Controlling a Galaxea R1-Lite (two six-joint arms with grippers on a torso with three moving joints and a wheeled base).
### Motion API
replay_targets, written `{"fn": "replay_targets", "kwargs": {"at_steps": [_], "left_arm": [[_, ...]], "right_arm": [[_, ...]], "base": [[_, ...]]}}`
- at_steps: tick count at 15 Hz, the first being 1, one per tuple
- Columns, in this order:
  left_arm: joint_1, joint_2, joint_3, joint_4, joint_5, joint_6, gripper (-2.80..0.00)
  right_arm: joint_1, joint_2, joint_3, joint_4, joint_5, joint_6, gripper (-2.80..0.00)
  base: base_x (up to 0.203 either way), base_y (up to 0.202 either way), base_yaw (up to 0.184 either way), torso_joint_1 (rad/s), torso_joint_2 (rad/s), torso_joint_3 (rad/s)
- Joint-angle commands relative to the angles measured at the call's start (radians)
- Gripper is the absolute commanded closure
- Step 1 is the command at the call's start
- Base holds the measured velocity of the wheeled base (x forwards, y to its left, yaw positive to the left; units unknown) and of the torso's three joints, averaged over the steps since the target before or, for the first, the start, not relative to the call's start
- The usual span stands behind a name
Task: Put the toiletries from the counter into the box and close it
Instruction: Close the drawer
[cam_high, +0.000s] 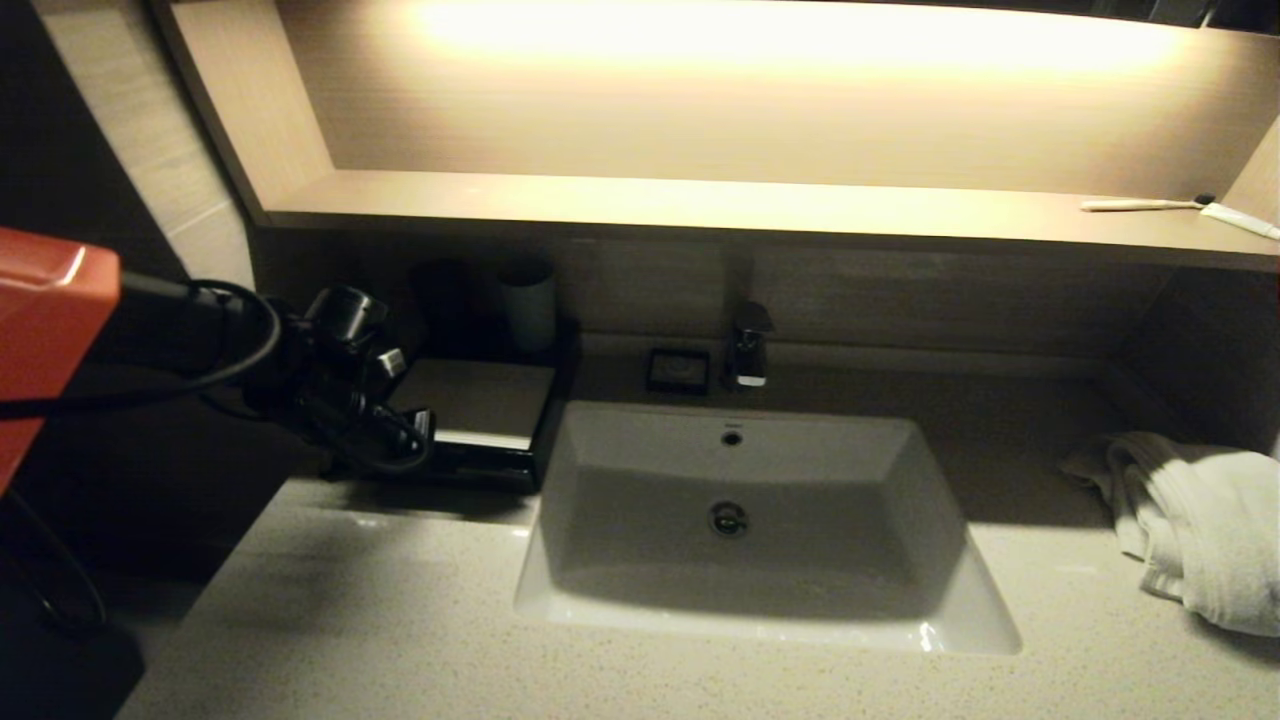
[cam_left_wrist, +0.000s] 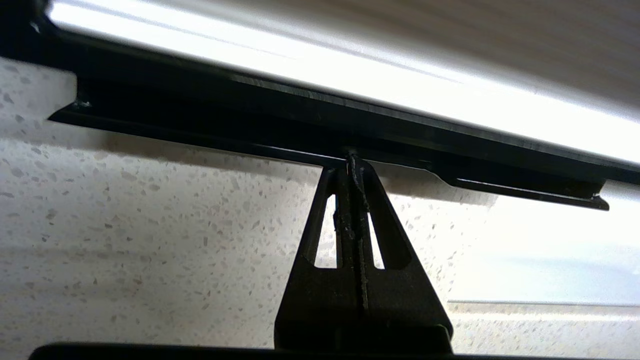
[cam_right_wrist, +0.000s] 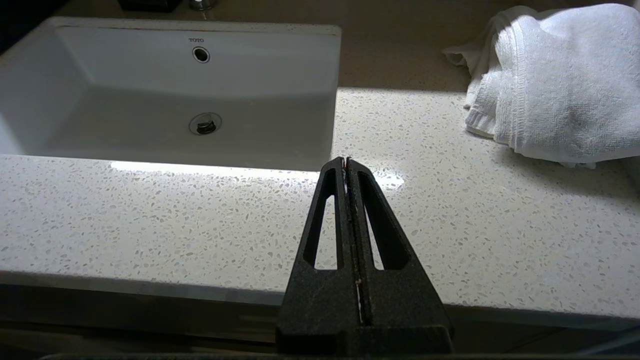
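The black box (cam_high: 480, 398) with its cream top panel stands on the speckled counter (cam_high: 400, 620), left of the white basin (cam_high: 640, 450). My left gripper (cam_high: 424, 428) is at the box's front left side. In the left wrist view the left gripper (cam_left_wrist: 351, 156) is shut, with nothing between its fingers. Its tips rest against the lower black front edge of the box (cam_left_wrist: 200, 115), low over the counter (cam_left_wrist: 125, 225). Some toiletries are in view. My right gripper (cam_right_wrist: 346, 160) is shut and empty above the counter's front edge (cam_right_wrist: 150, 215).
A crumpled white towel (cam_high: 1200, 530) lies at the right of the counter. Behind the basin are the tap (cam_high: 748, 345) and a small black dish (cam_high: 678, 370). A pale cup (cam_high: 528, 300) stands behind the box. A toothbrush (cam_high: 1140, 205) and tube (cam_high: 1240, 220) lie on the lit shelf.
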Motion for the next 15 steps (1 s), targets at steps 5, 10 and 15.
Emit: {"fn": "replay_targets", "kwargs": {"at_steps": [5,10,15], "left_arm": [[0.000,0.004,-0.027,0.003,0.001,-0.043,0.00],[0.000,0.003,-0.031,0.003,0.000,-0.045,0.00],[0.000,-0.025,-0.017,0.016,0.002,-0.043,0.00]], "right_arm": [[0.000,0.000,0.000,0.000,0.000,0.000,0.00],[0.000,0.000,0.000,0.000,0.000,0.000,0.00],[0.000,0.000,0.000,0.000,0.000,0.000,0.00]], "base": [[0.000,0.000,0.000,0.000,0.00,0.000],[0.000,0.000,0.000,0.000,0.00,0.000],[0.000,0.000,0.000,0.000,0.00,0.000]]}}
